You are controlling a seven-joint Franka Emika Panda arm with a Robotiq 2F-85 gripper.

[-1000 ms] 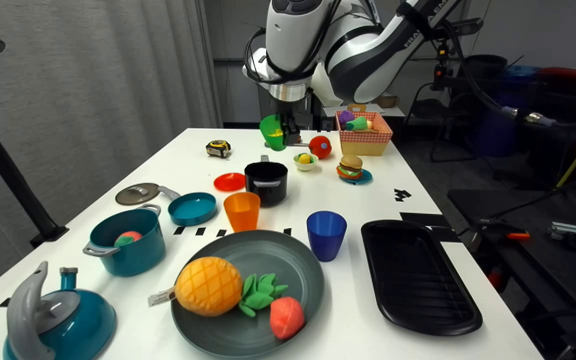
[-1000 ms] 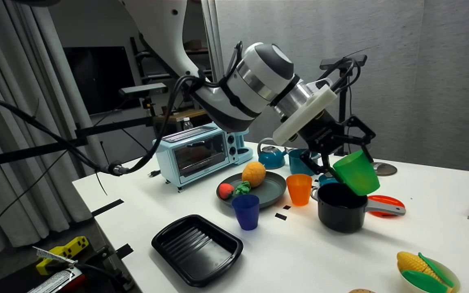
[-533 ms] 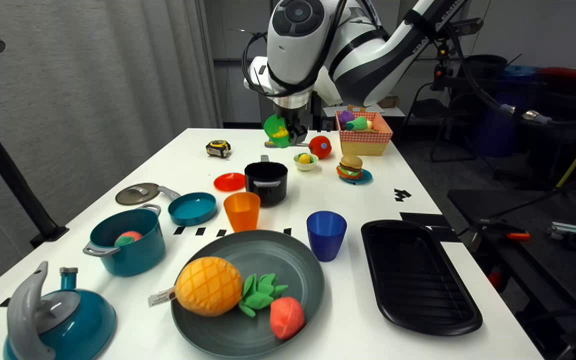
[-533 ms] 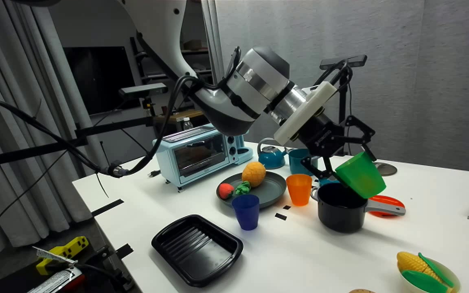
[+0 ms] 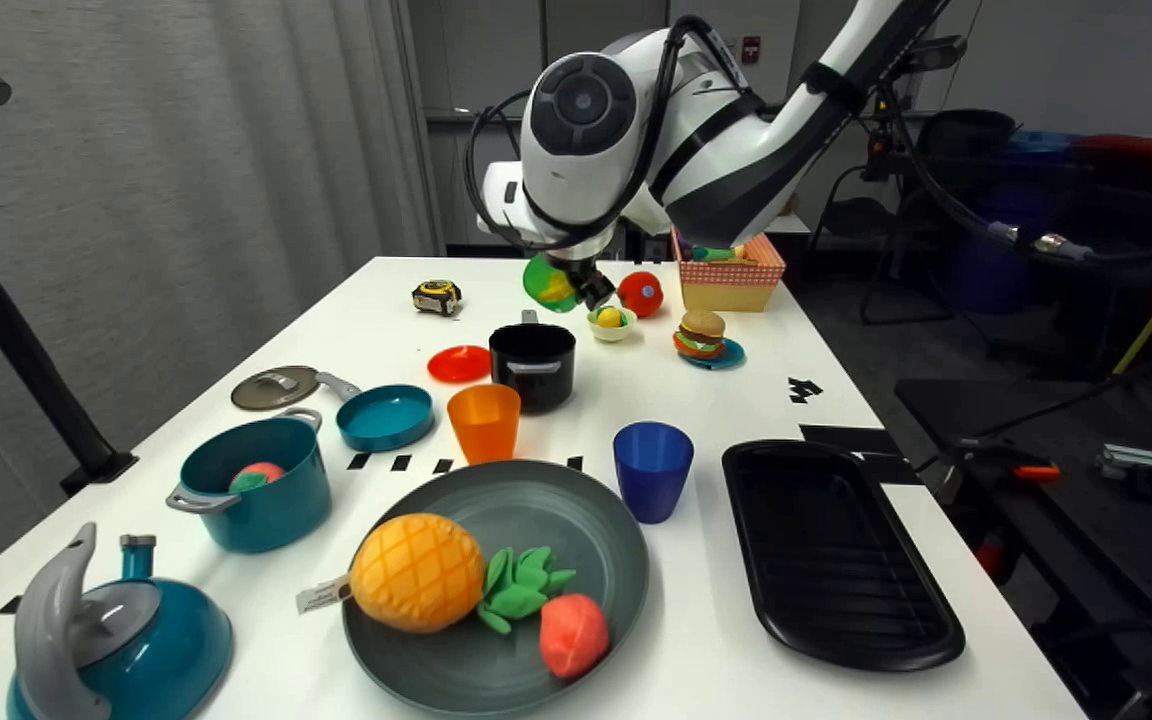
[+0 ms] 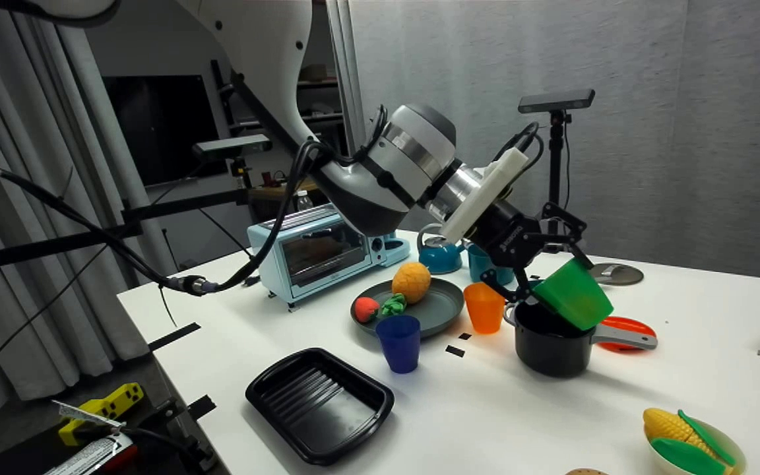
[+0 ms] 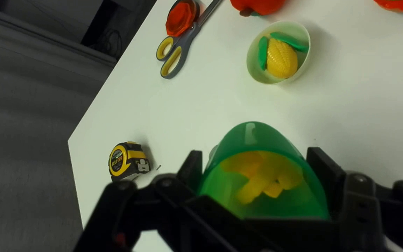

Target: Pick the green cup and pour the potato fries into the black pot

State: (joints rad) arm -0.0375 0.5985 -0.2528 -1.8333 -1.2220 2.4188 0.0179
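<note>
My gripper (image 6: 553,278) is shut on the sides of the green cup (image 6: 579,297); the cup also shows in an exterior view (image 5: 537,279). The cup is tilted, its mouth facing back toward the wrist. In the wrist view the gripper (image 7: 255,156) has one finger on each side of the cup (image 7: 252,136), and the yellow fries (image 7: 257,178) lie inside it. The black pot (image 5: 533,375) stands upright on the table and also shows in an exterior view (image 6: 551,353). There, the cup overlaps the pot's rim; whether they touch cannot be told. The pot's inside is mostly hidden.
An orange cup (image 5: 485,425) stands close to the pot, with a red lid (image 5: 459,364) beside it. A bowl with corn (image 7: 278,57), a tape measure (image 7: 128,160) and scissors (image 7: 184,45) lie around. A blue cup (image 6: 398,344) and black tray (image 6: 317,406) are farther off.
My gripper and the green cup have come lower, and the wrist has tipped so the cup is tilted more. The fries have stayed in the cup. The pot has not moved.
</note>
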